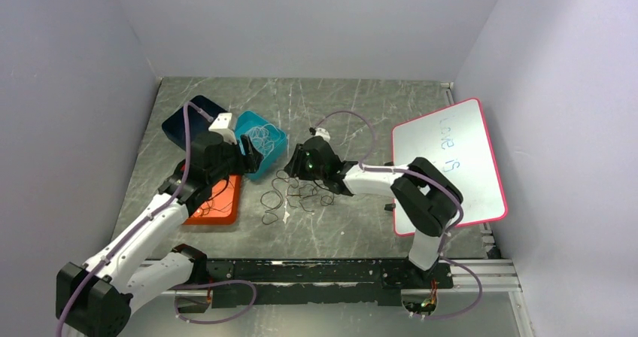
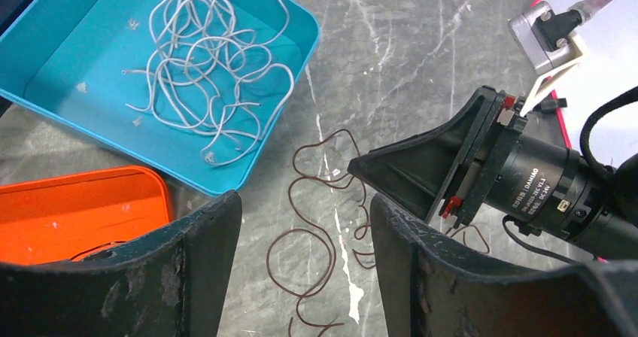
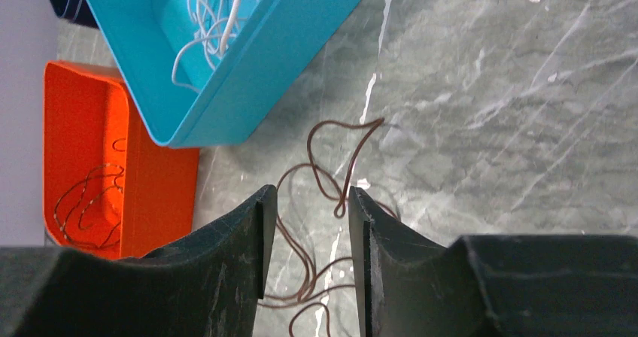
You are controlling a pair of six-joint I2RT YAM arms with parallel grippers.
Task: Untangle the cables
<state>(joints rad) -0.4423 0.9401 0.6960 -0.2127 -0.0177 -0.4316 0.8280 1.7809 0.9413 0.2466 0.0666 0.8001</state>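
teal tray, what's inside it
A loose tangle of whitish-grey curly wires and a few pale specks lie in the teal rectangular tray. Anything beneath the tangle is hidden.

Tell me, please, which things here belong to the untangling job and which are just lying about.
Job in hand:
- brown tangle on the table
- whitish cables in the teal tray
- brown cables in the orange tray
- left pincer and right pincer

Lying about:
- dark blue tray
- whiteboard

Left gripper (image 2: 305,220) is held with fingers wide apart, arm stretched forward. Right gripper (image 3: 310,201) is held narrowly parted, forearm angled leftward.
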